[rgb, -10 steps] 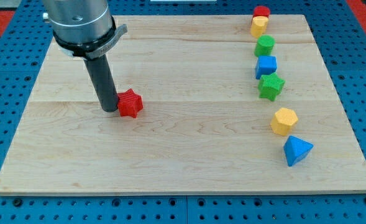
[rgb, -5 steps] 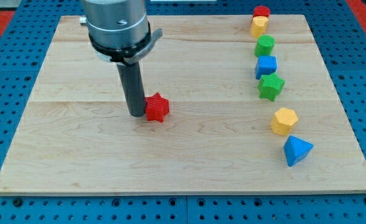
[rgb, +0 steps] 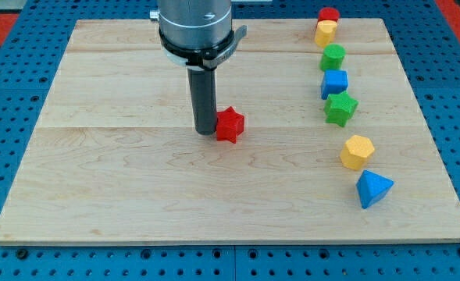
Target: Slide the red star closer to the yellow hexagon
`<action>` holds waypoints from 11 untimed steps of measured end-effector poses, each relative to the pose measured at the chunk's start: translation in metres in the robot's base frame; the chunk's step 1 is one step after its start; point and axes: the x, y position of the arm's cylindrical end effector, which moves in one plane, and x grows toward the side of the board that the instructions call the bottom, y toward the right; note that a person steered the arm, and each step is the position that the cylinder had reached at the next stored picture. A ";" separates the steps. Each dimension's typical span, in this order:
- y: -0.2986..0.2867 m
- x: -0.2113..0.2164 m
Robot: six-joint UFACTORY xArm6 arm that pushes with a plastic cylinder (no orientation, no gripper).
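The rod comes down from the top of the frame just left of centre, and my tip (rgb: 205,133) sits on the wooden board (rgb: 120,179), pressed against the left side of the red star (rgb: 230,125). There are no fingers here to be wide or narrow, only the plain rod end touching the star.

The red star lies near the middle of the frame. To its right the board is bare wood all the way to the column of blocks, so the yellow hexagon (rgb: 357,151), right of centre and a little lower, is well apart from it.

That column runs down the right side. At the upper right a small red block (rgb: 328,14) sits at the board's far edge, with a yellow block (rgb: 326,32) touching it just below. Then come a green block (rgb: 333,57), a blue block (rgb: 334,83) and a green star (rgb: 341,108), each close to the next. Below the yellow hexagon a blue triangular block (rgb: 373,189) sits toward the lower right, near it but not clearly touching.

The left half and the whole bottom strip of the board are bare. Around the board lies a blue perforated table (rgb: 11,101).
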 end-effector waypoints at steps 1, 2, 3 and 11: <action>0.010 -0.005; 0.034 -0.005; 0.060 -0.004; 0.182 -0.003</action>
